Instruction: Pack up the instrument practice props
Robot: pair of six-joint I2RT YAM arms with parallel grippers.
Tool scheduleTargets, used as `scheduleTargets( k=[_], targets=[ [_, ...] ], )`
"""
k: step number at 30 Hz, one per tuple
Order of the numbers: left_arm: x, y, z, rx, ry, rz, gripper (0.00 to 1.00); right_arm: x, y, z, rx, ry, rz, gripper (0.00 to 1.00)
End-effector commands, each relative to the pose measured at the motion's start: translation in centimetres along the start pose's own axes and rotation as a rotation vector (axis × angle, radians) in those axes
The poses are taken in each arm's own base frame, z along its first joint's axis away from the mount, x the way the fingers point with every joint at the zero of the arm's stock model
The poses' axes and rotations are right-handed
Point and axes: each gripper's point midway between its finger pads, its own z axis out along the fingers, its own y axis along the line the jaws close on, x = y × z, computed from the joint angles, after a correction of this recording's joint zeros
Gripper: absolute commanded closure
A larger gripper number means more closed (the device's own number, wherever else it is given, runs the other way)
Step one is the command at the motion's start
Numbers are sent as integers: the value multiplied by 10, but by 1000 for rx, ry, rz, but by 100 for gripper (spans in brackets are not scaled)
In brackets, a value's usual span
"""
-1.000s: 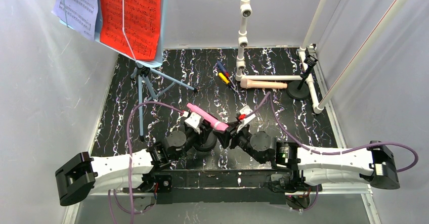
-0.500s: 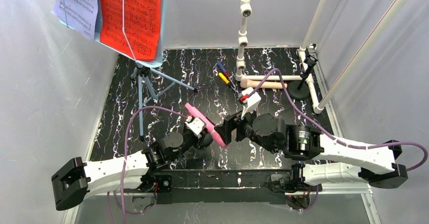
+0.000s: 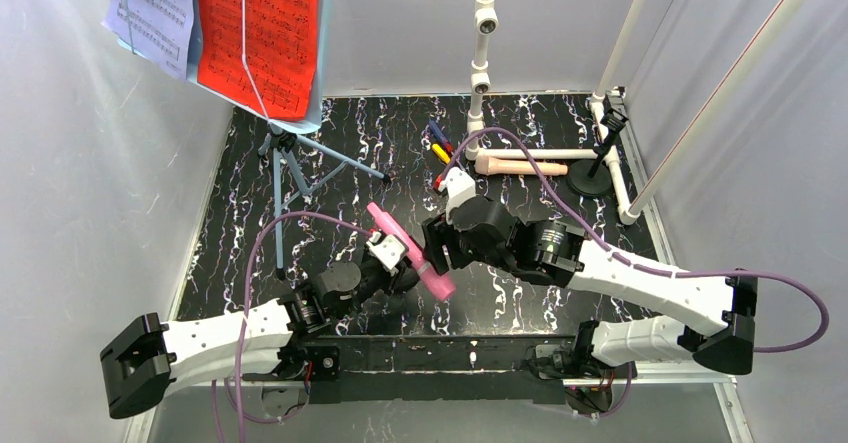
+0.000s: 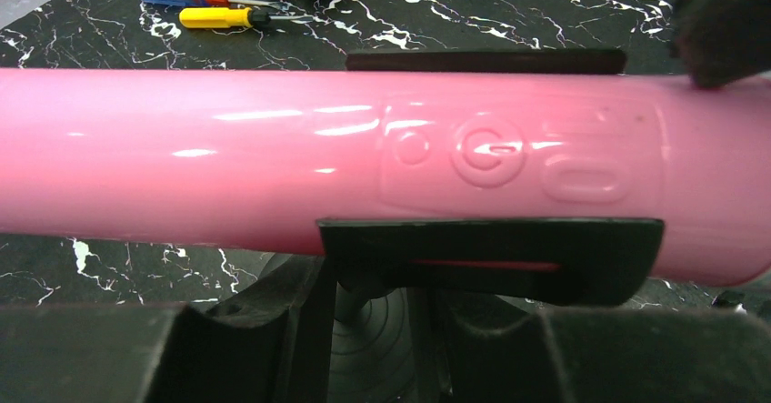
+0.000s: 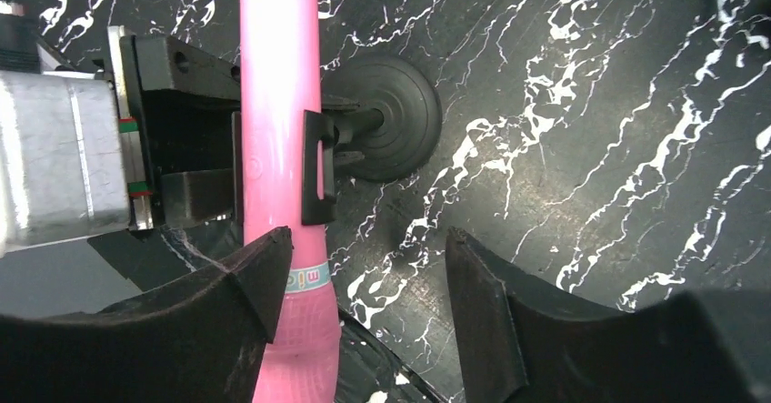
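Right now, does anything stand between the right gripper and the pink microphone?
Nothing visible does. The right gripper is open right beside the pink microphone, which the left gripper clamps on its shaft. The microphone lines up with one finger rather than the gap. The black round-based holder sits below it.

Bright, even light fills the overhead view; the white walls (image 3: 60, 213) glow and shadows stay faint. In the left wrist view, glare streaks cross the softly focused pink microphone (image 4: 227, 148). In the right wrist view, the jaws of the right gripper (image 5: 364, 248) blur at 6 o'clock.
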Motion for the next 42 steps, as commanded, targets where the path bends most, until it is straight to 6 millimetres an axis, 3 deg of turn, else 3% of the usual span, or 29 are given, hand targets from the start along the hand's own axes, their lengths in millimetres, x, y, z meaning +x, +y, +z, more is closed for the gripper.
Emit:
scheduleTargets(
  k=[1, 9, 14, 22, 35, 40, 42],
  targets=[
    [-3, 0, -1, 11, -6, 12, 100, 1, 9, 4, -111, 22, 20, 31],
    [6, 0, 1, -1, 25, 4, 100, -3, 29, 0, -218, 36, 13, 32],
    [7, 2, 3, -15, 35, -2, 100, 10, 29, -2, -235, 67, 15, 32],
    [4, 1, 2, -12, 24, -23, 100, 26, 24, 13, -214, 99, -12, 35],
    [5, 5, 4, -40, 35, -30, 100, 32, 31, 32, -237, 111, -30, 36],
    [8, 12, 4, -89, 47, -35, 100, 40, 29, 37, -225, 135, -41, 48],
    [9, 17, 3, -114, 51, -42, 100, 41, 28, 36, -227, 142, -42, 58]
  ],
)
